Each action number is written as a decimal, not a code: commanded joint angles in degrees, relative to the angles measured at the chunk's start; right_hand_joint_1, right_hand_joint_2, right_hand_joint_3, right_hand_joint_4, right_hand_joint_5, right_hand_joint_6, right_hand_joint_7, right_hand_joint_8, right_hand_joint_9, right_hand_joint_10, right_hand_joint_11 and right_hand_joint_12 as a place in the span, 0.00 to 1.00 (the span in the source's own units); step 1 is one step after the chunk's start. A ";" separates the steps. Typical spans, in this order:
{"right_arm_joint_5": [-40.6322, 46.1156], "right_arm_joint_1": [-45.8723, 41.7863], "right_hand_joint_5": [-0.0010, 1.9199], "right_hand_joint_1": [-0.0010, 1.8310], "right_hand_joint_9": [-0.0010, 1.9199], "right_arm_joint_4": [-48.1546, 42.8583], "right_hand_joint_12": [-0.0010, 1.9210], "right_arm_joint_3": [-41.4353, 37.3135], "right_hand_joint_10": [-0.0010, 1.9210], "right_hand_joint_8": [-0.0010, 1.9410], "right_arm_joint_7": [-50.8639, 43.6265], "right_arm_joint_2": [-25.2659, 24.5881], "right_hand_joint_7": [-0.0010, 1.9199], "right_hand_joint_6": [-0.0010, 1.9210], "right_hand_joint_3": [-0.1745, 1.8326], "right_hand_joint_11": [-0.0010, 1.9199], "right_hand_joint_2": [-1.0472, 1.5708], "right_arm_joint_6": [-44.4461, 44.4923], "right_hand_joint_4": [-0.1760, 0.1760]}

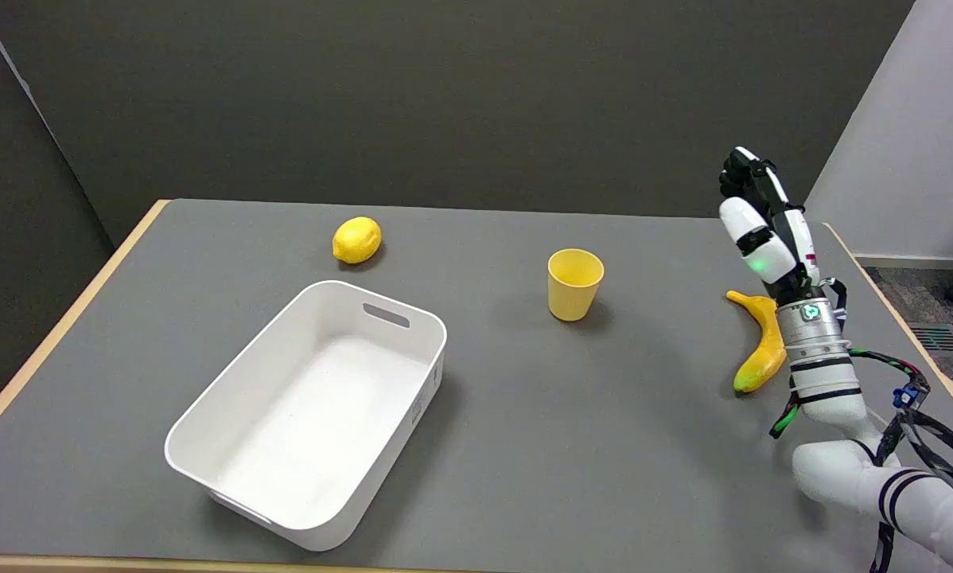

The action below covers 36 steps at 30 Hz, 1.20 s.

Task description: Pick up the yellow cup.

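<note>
The yellow cup (575, 283) stands upright on the grey table (524, 414), mouth up, a little right of the middle. My right hand (760, 221) is raised in the air well to the cup's right, pointing upward with its fingers stretched out and nothing in it. A wide stretch of bare table lies between the hand and the cup.
A yellow banana (759, 350) lies on the table just behind my right forearm. A lemon (356, 239) sits at the far left of the middle. A white empty bin (317, 414) takes up the near left. The table's right edge runs close to the arm.
</note>
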<state>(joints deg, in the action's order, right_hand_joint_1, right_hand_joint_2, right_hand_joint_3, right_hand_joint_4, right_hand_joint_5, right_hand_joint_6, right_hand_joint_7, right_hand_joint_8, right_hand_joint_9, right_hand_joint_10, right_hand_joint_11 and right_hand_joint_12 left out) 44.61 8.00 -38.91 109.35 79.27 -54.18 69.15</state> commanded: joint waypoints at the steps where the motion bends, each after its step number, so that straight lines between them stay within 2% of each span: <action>1: -4.93 -0.26 0.07 0.26 0.06 -0.73 0.43 -1.42 0.37 0.15 -5.55 1.09 0.11 0.17 0.51 0.00 0.68 -3.28 0.34; 3: -5.85 -0.33 0.07 0.26 0.06 -1.12 0.43 -1.35 0.37 0.15 -5.55 1.09 0.11 0.17 0.51 0.00 0.68 -3.78 0.34; 6: -8.71 -0.36 0.06 0.26 0.06 -1.69 0.45 -1.80 0.37 0.19 -5.91 1.16 0.10 0.21 0.57 0.00 0.66 -5.25 0.34; 9: -13.68 -0.18 0.07 0.27 0.06 -3.10 0.46 -3.04 0.37 0.19 -10.32 1.76 0.10 0.21 0.57 0.00 0.65 -6.68 0.34; 13: -22.25 -0.66 0.09 0.31 0.08 -8.96 0.50 -4.84 0.39 0.22 -16.76 4.71 0.12 0.23 0.57 0.00 0.64 -12.14 0.33; 19: -33.50 -0.57 0.10 0.32 0.08 -18.93 0.53 -5.89 0.39 0.23 -17.46 8.13 0.13 0.24 0.57 0.00 0.64 -21.93 0.32; 23: -40.12 -1.45 0.10 0.31 0.07 -28.56 0.55 -8.03 0.39 0.23 -16.68 10.12 0.13 0.25 0.57 0.00 0.64 -25.78 0.30; 25: -44.41 -1.54 0.10 0.31 0.07 -34.73 0.55 -8.29 0.40 0.23 -15.37 12.02 0.13 0.25 0.57 0.00 0.64 -30.77 0.29; 36: -63.12 -1.26 0.09 0.31 0.04 -44.23 0.53 -5.58 0.37 0.22 -0.71 13.47 0.10 0.24 0.57 0.00 0.63 -48.29 0.31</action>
<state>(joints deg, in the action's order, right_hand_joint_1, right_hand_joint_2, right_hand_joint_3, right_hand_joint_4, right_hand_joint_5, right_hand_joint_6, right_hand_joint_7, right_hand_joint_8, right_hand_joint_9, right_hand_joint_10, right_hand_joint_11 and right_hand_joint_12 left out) 9.35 7.11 -62.92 103.56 67.05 -45.93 44.90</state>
